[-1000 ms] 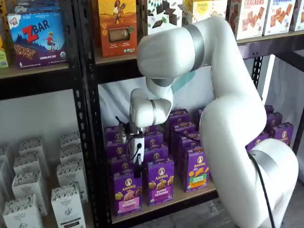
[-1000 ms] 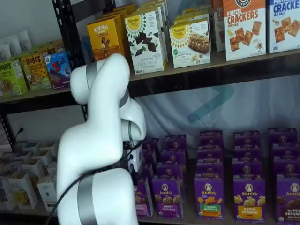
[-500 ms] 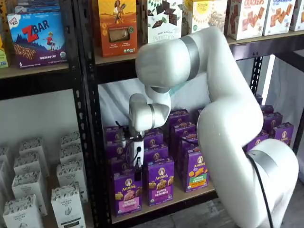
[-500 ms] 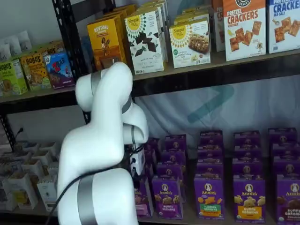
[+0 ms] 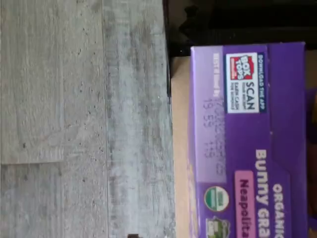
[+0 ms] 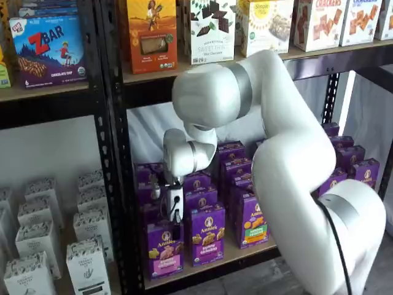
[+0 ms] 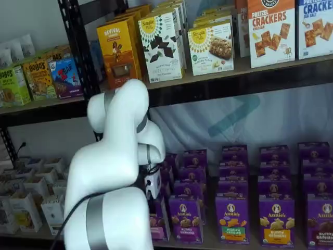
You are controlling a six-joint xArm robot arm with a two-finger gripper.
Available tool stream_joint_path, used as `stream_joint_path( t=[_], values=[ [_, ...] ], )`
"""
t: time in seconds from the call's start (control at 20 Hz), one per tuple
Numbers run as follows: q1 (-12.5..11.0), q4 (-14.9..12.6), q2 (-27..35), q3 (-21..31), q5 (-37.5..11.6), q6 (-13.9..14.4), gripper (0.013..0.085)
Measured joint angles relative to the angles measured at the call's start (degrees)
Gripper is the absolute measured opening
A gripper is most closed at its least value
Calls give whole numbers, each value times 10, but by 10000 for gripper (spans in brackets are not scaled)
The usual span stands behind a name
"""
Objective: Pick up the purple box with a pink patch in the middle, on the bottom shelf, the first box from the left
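The purple box [image 6: 164,248] stands upright at the front left of the bottom shelf [image 6: 245,251], with a bunny logo and a pink band low on its front. Part of it shows beside the arm in a shelf view [image 7: 158,223]. The wrist view shows its top face [image 5: 247,144] with a pink "Neapolitan" patch, close below the camera. My gripper [image 6: 174,227] hangs just above this box, black fingers pointing down. The fingers are seen side-on, so no gap shows. Its white body [image 7: 152,183] shows in a shelf view.
Rows of other purple Annie's cartons [image 6: 207,235] fill the shelf to the right and behind. A green-band carton [image 6: 253,221] stands further right. A black upright [image 6: 116,184] is just left of the box. White cartons [image 6: 86,264] stand beyond it. The wrist view shows grey floor [image 5: 84,119].
The arm has swung lower and a little left. The gripper has come down closer to the front-left purple box.
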Motion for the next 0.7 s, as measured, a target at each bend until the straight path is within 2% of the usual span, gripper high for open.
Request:
stream_joint_path(
  t=[0.25, 0.65, 0.7],
  values=[
    [2, -7, 21, -17, -4, 8, 850],
    [4, 1, 38, -33, -4, 2, 850],
    [4, 3, 40, -34, -4, 1, 810]
  ],
)
